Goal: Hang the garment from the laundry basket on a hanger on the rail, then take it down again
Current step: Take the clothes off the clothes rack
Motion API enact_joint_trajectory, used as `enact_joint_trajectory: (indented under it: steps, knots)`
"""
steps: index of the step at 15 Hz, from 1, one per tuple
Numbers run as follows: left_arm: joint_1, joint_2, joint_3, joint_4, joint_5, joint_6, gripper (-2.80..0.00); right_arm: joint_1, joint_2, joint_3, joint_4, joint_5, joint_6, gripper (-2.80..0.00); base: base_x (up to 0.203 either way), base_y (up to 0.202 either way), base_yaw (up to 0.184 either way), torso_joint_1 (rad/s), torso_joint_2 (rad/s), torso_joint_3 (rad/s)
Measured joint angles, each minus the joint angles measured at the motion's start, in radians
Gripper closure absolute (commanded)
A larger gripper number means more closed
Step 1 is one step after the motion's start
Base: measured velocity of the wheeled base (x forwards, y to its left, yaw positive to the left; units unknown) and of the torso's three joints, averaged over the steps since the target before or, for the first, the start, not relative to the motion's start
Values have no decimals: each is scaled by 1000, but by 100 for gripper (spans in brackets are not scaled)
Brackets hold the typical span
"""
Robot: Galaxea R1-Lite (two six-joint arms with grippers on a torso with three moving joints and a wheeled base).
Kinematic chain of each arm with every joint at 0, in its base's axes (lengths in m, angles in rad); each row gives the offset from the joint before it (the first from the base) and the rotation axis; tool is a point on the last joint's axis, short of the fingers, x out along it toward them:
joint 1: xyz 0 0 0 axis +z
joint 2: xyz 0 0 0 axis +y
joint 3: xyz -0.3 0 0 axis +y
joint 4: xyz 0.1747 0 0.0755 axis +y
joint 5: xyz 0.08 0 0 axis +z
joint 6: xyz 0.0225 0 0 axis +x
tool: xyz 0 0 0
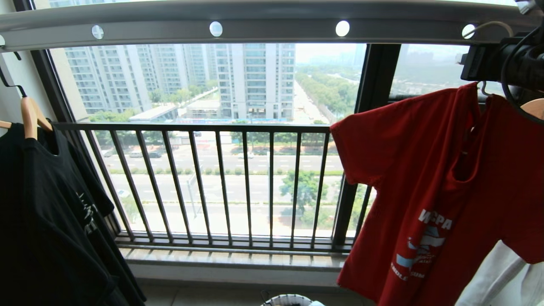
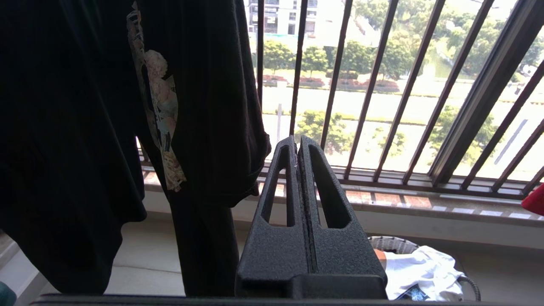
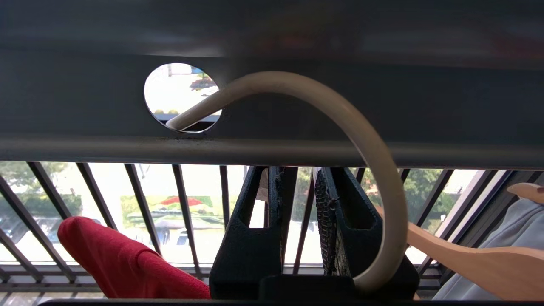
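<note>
Beyond the window, high-rise blocks and a tree-lined road fill the background, seen through a dark barred railing of upright bars. One grey rail spans the top from 9 to 3 o'clock; four round holes show fully along it in the head view. One red garment, with white lettering and a blue-white print, hangs at 4 o'clock on one white wire hanger, whose hook tip sits inside a rail hole. The right hand, at 2 o'clock just under the rail, has its two fingers narrowly parted; the hanger's wire runs down beside the outer face of one finger, and whether it is gripped cannot be told. The left hand is low and apart from the work, fingers pressed together on nothing. Two black T-shirts hang at 8 o'clock, one on a wooden hanger; a second wooden hanger hangs just beside the red garment. One laundry basket stands on the floor at 6 o'clock, holding white cloth.
</note>
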Motion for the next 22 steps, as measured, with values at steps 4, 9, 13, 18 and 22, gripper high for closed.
enact_joint_trajectory:
  steps: [4, 9, 13, 18, 22]
  knots:
    - [0, 0, 0, 0, 0, 0, 0, -5, -12, -3, 0, 0, 0, 0, 0, 0, 0, 0, 0, 0]
    - [1, 0, 0, 0, 0, 0, 0, -7, -34, -8, 7, 0, -19, 0, 0, 0, 0, 0, 0, 0]
    - [0, 0, 0, 0, 0, 0, 0, -10, -64, -3, 16, 0, -20, 0, 0, 0, 0, 0, 0, 0]
    - [1, 0, 0, 0, 0, 0, 0, -10, -110, 0, 13, 1, -40, 0, 0, 0, 0, 0, 0, 0]
    - [0, 0, 0, 0, 0, 0, 0, -8, -128, 23, 4, 3, -39, 0, 0, 0, 0, 0, 0, 0]
